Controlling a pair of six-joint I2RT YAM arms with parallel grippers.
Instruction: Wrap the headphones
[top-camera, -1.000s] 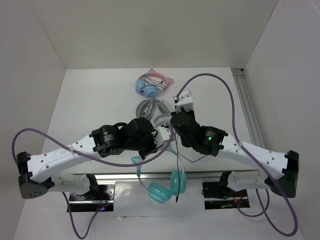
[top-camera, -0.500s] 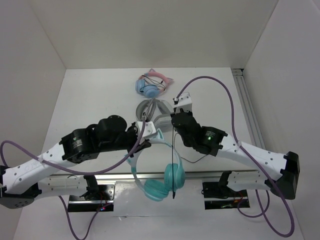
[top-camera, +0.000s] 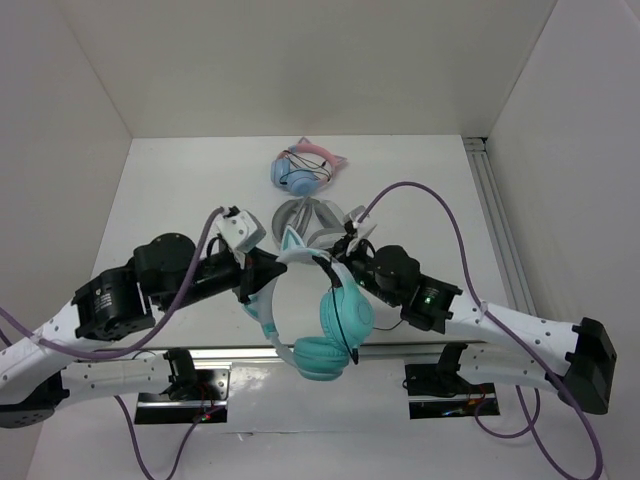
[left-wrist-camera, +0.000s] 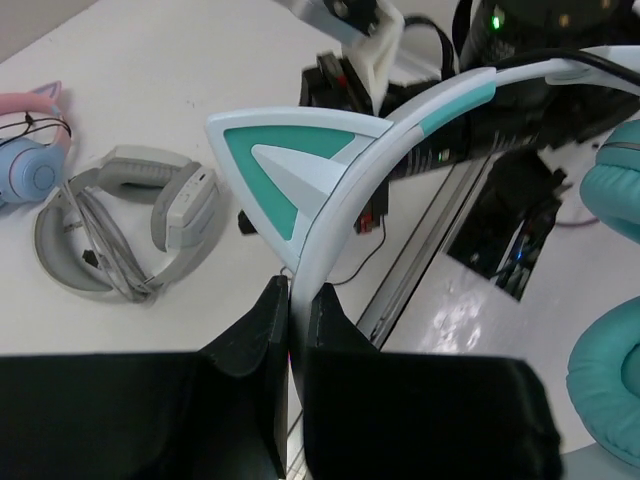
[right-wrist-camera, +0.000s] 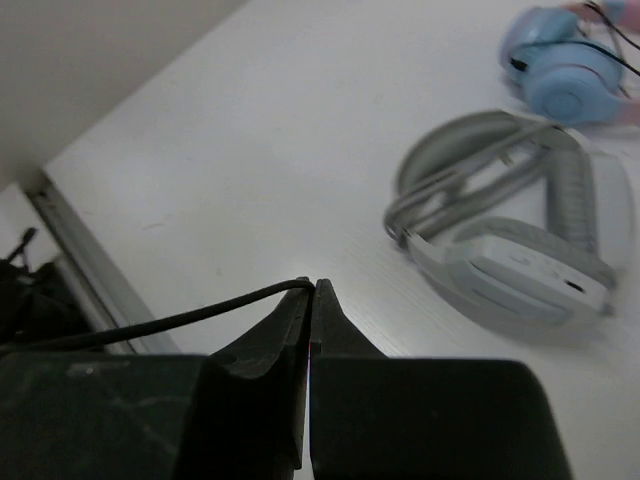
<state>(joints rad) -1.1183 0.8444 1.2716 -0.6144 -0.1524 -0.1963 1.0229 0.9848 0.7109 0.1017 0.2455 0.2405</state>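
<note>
The left claw (left-wrist-camera: 290, 300) is clamped tight on the white headband (left-wrist-camera: 345, 205) of the teal cat-ear headphones (top-camera: 318, 335), which hang lifted at lower centre. The right claw (right-wrist-camera: 308, 295) pinches their thin black cable (right-wrist-camera: 150, 325). Grey-white headphones (top-camera: 297, 214) and blue-and-pink headphones (top-camera: 303, 172) lie on the surface (top-camera: 180, 190) at upper centre.

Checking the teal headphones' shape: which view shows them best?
Top view: the teal headphones show nearly whole, band and both cups. Left wrist shows only band, one ear, cup edges; right wrist only the cable.

Grey headphones (top-camera: 298, 213) and blue-pink headphones (top-camera: 303, 170) mid-table
</note>
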